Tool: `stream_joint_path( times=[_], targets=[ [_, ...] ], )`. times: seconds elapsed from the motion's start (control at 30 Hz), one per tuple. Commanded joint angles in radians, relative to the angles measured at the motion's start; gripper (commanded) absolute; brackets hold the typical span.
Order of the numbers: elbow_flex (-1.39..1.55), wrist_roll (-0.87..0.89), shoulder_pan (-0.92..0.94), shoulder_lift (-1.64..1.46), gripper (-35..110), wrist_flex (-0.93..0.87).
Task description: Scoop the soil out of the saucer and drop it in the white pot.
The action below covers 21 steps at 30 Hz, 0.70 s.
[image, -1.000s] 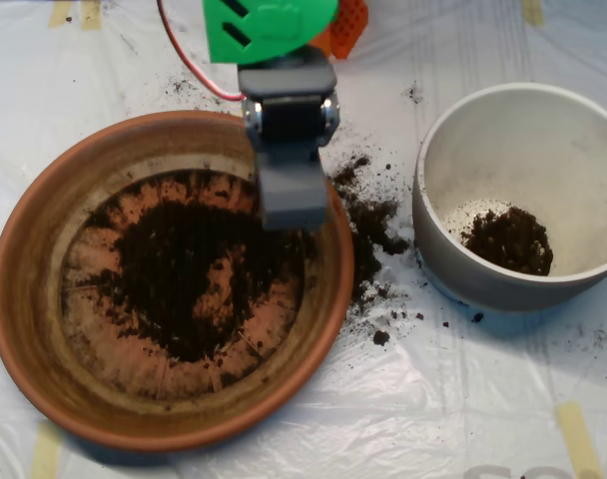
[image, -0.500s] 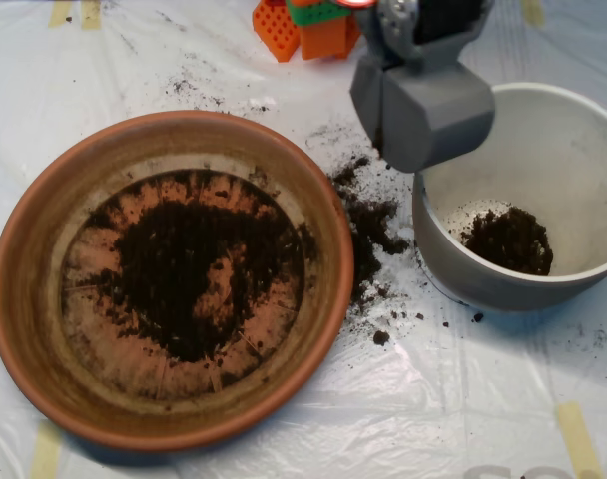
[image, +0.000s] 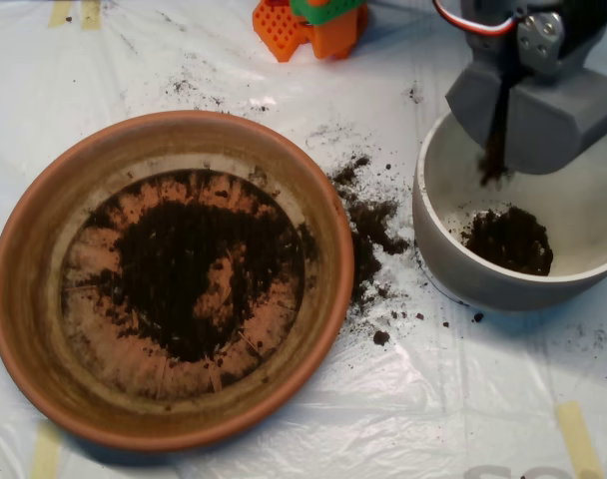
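Note:
The terracotta saucer (image: 12, 261) lies at the left with a patch of dark soil (image: 189, 264) spread over its middle. At the right stands the white pot (image: 445, 261) with a small heap of soil (image: 509, 239) on its floor. My grey scoop (image: 501, 150) hangs over the pot's upper part. Its two halves stand slightly apart, and a dark stream of soil (image: 495, 165) falls from the slit into the pot.
Spilled soil (image: 368, 225) is scattered on the white plastic sheet between saucer and pot. Orange and green plastic blocks (image: 308, 25) sit at the top edge. Yellow tape strips (image: 578, 434) mark the sheet near the corners.
The scoop has travelled right from the saucer's far rim, past the pot's left wall, to above the pot. Its halves have parted and soil now pours out.

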<state>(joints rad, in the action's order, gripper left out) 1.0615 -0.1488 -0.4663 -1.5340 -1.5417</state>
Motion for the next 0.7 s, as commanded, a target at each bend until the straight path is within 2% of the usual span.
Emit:
stream_joint_path(
  times=[0.0, 0.57, 0.67],
  targets=[
    [-0.067, 0.005, -0.008, -0.020, 10, 0.000],
    [-0.057, -0.005, -0.012, -0.048, 35, -0.043],
    [-0.054, -0.009, -0.015, -0.049, 36, -0.049]
  ],
)
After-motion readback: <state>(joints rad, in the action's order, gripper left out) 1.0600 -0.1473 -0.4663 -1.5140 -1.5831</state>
